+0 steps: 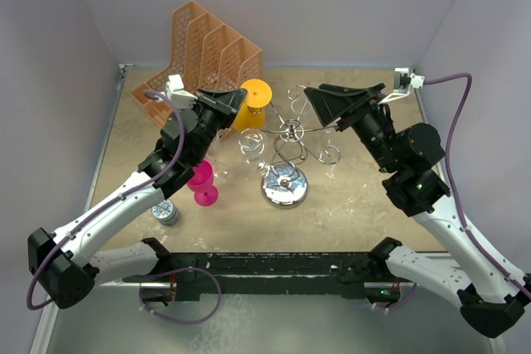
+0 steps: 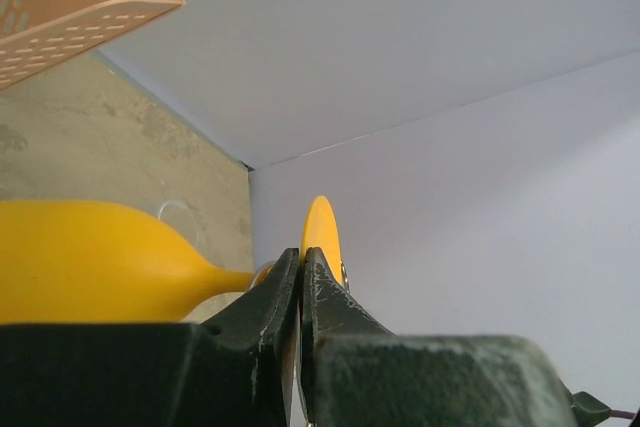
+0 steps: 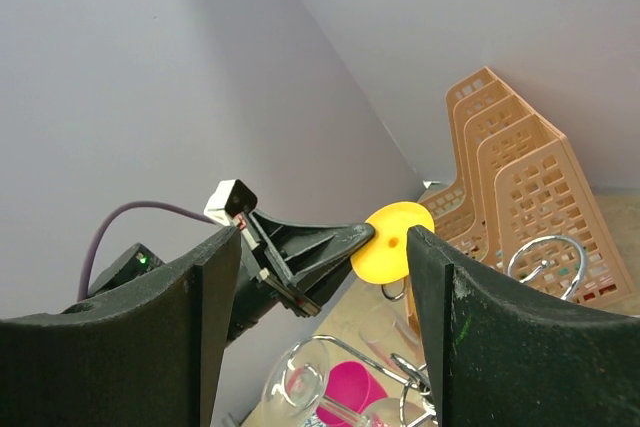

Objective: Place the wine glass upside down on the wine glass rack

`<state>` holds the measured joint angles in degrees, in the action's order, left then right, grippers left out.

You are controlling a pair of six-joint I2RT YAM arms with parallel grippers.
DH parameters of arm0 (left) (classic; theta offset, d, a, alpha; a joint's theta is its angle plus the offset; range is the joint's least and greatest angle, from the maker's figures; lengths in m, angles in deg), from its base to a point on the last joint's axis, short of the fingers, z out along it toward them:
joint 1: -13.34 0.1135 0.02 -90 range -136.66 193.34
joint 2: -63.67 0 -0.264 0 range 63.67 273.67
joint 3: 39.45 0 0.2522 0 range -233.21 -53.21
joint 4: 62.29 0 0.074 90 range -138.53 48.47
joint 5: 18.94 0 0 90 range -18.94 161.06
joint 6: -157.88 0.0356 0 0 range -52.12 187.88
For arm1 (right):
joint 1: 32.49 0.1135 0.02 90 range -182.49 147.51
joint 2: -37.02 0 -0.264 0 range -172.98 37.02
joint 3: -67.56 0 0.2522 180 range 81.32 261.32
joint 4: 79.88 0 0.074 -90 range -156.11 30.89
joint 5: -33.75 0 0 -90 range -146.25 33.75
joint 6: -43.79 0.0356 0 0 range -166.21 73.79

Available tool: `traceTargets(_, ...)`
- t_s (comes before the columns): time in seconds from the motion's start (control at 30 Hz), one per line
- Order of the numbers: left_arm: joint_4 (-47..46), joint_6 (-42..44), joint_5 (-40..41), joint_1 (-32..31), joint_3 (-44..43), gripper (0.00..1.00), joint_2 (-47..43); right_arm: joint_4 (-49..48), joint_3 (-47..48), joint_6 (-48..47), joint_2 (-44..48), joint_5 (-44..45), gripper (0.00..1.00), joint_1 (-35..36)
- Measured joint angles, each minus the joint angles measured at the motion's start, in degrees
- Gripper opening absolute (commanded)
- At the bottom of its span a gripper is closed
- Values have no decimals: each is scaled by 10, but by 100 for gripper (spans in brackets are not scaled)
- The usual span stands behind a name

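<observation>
The wine glass is yellow plastic (image 1: 249, 113), held foot up with its bowl hanging below. My left gripper (image 1: 238, 101) is shut on the rim of its round foot (image 1: 256, 92). In the left wrist view the jaws (image 2: 301, 252) pinch the foot disc (image 2: 320, 227), with the bowl (image 2: 90, 257) to the left. The silver wire rack (image 1: 290, 148) with its chrome base (image 1: 284, 188) stands just right of the glass. My right gripper (image 1: 319, 104) is open and empty above the rack's right side. It faces the yellow foot (image 3: 395, 242) between its spread fingers (image 3: 320, 235).
An orange mesh organiser (image 1: 203, 51) stands at the back left. A clear glass (image 1: 251, 145) hangs on the rack's left side. A pink glass (image 1: 202, 184) and a small tin (image 1: 166, 213) sit on the table under my left arm. Walls close in the back and sides.
</observation>
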<state>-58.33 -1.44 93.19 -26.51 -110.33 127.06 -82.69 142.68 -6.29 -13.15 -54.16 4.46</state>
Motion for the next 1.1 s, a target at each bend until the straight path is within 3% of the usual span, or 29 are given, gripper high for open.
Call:
traceTargets(0.67, 56, 1, -12, 0, 8, 0, -50, 1, -16, 6, 7, 0, 69, 0)
traceTargets(1.1, 153, 17, -7, 1, -2, 17, -47, 0, -16, 6, 12, 0, 69, 0)
